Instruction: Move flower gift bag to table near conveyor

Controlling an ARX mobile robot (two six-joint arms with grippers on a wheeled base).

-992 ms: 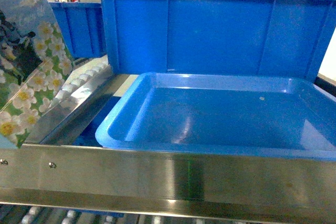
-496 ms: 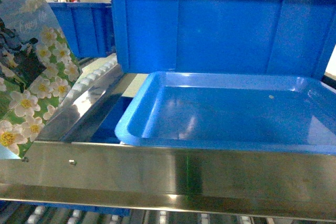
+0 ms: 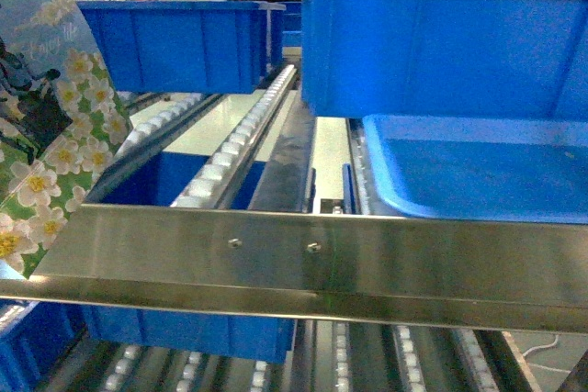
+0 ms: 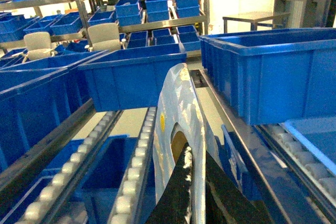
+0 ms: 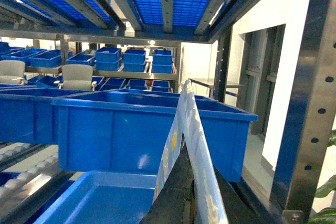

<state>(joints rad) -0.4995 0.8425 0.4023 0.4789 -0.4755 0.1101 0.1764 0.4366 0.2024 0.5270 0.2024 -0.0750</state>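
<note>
The gift bag [image 3: 50, 126] stays at the head view's left edge beside the conveyor [image 3: 241, 135]; the blue tray [image 3: 478, 167] has slid rightward; each pincer grips a bag edge [image 4: 181, 145], it seems.

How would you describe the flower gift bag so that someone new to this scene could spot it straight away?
Start at the shiny steel rail crossing the front of the head view and follow it to its left end. There, rising above the roller conveyor, stands the flower gift bag. Among plain blue bins, it alone is printed with white, yellow-centred flowers on pale blue and green.
</note>
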